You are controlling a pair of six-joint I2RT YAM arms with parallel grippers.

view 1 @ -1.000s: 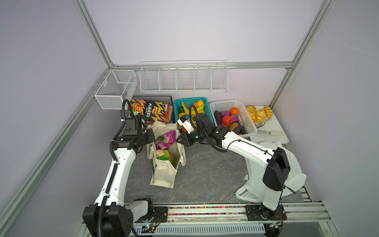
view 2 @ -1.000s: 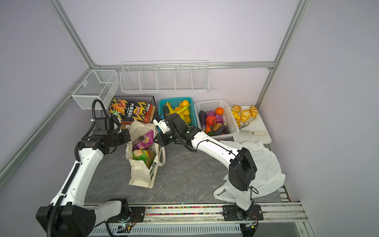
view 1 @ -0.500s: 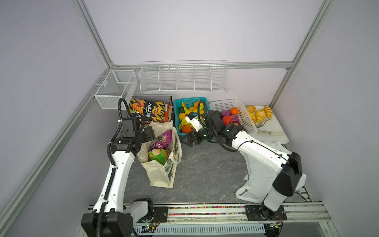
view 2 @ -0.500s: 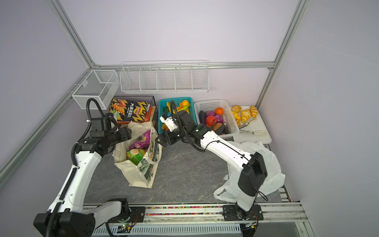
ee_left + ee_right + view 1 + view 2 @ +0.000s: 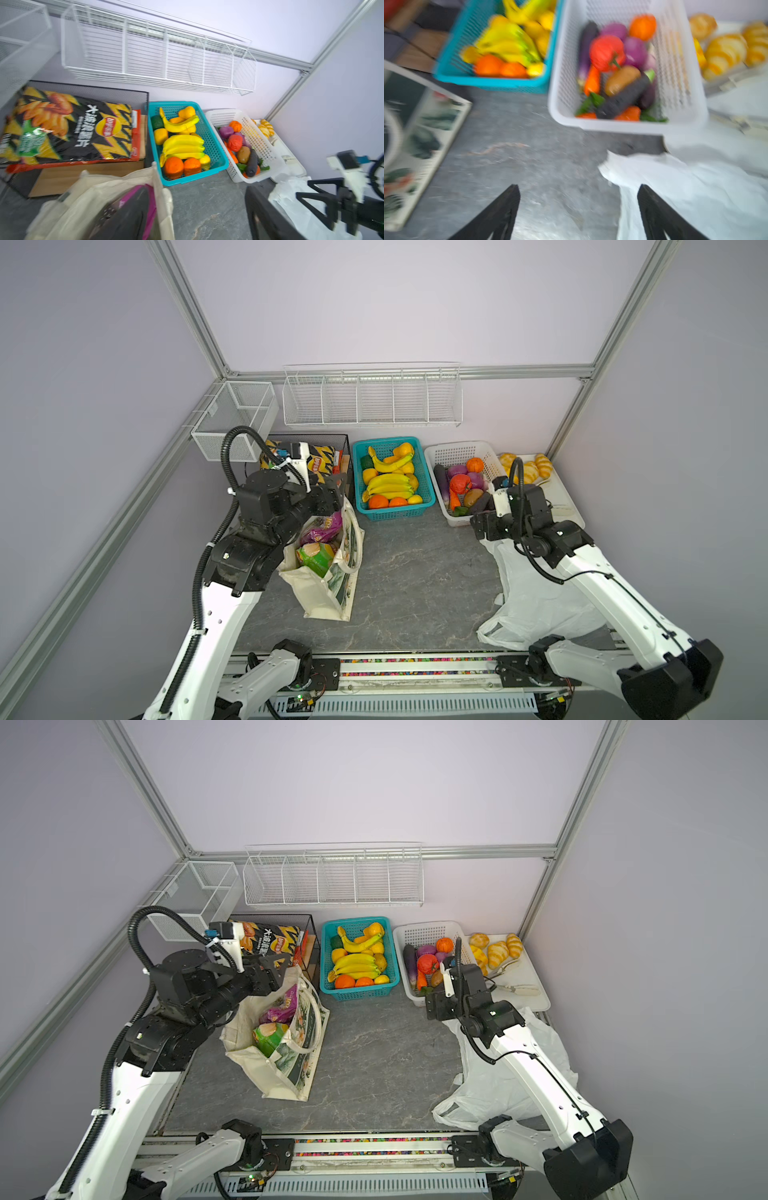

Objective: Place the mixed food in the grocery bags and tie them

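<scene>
The cream canvas tote (image 5: 332, 593) (image 5: 286, 1073) stands open at the left of the mat, holding the purple snack packet (image 5: 322, 529) (image 5: 282, 1009) and the green Lay's packet (image 5: 316, 558) (image 5: 270, 1036). My left gripper (image 5: 332, 493) (image 5: 193, 214) hovers open at the tote's far rim, holding nothing. The white plastic bag (image 5: 536, 597) (image 5: 695, 187) lies crumpled at the right. My right gripper (image 5: 482, 526) (image 5: 579, 199) is open and empty over that bag's far edge. Just beyond it, the red tomato (image 5: 459, 485) (image 5: 606, 52) and purple onion (image 5: 457, 470) lie in the white basket (image 5: 457, 448).
A teal basket (image 5: 428, 485) of bananas and oranges sits between the tote and the white basket. A black wire bin (image 5: 270, 915) holds the large black-and-yellow chip bag. A white tray (image 5: 561, 497) with croissants is at far right. White wire racks (image 5: 374, 398) hang on the back wall.
Both grippers were shut at the tote's mouth and are now open. The right arm has swung right to the plastic bag. The left gripper drew back, and the tote settled further left.
</scene>
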